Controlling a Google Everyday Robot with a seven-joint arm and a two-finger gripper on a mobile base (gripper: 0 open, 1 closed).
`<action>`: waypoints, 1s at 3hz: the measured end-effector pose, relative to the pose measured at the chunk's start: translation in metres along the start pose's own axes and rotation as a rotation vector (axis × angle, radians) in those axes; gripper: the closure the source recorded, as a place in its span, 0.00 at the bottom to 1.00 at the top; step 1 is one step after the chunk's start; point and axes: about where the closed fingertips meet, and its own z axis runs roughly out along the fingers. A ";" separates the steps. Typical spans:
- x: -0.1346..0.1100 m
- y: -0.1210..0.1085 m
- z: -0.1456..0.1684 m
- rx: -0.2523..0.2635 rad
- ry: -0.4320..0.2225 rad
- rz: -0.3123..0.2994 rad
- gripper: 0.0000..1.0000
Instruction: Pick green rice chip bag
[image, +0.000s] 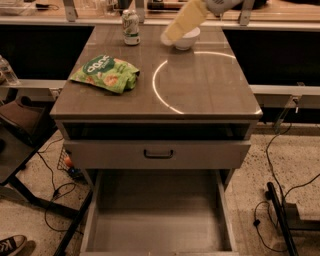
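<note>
The green rice chip bag (106, 73) lies crumpled on the left part of the brown cabinet top (200, 95), bright green with white lettering. My gripper (172, 34) comes in from the top edge on a white arm, hanging above the back of the cabinet top, right in front of the white bowl (187, 39). It is well to the right of and behind the bag, apart from it.
A green-and-white drink can (131, 27) stands at the back, left of the bowl. A bright ring of light (162, 92) reflects on the top. Below, one drawer (157, 152) is closed and the bottom drawer (157, 220) is pulled open. Cables lie on the floor on both sides.
</note>
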 end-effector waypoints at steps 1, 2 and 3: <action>-0.025 0.008 0.040 -0.035 -0.019 -0.014 0.00; -0.043 0.023 0.087 -0.099 -0.050 -0.014 0.00; -0.056 0.050 0.137 -0.183 -0.091 0.006 0.00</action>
